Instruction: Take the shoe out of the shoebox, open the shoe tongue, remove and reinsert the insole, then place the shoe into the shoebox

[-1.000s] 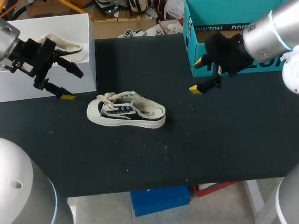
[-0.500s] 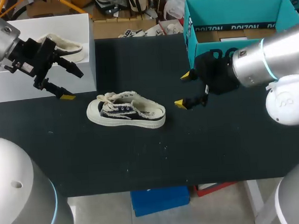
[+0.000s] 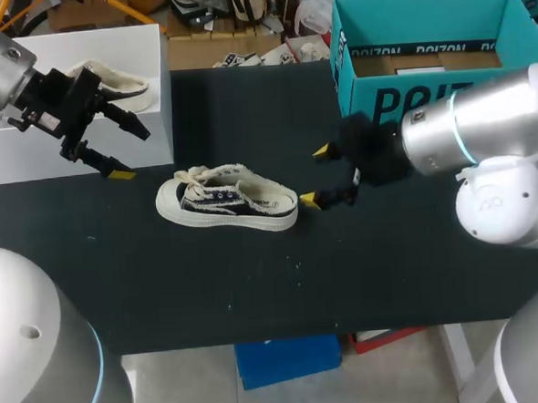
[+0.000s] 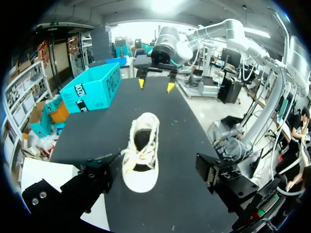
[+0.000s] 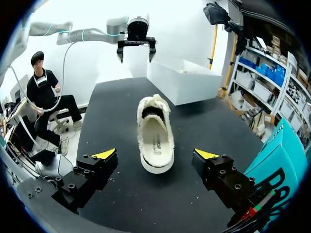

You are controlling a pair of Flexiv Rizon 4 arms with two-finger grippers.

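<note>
Cream+navy low-top shoe [image 3: 226, 200] upright on its sole, laces loose, just outside white shoebox [image 3: 19, 153], toe twd it.

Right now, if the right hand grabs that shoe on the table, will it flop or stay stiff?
Likely light: the shoe is small and low-cut. Its frayed canvas upper probably folds when pinched; the thick sole should stay stiff.

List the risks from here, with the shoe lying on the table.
1. The shoe lies loose; the open right hand at its heel could shove it rather than grip it.
2. The left hand hangs by the white shoebox, so nothing steadies the shoe.
3. The loose laces at the toe could snag.
</note>
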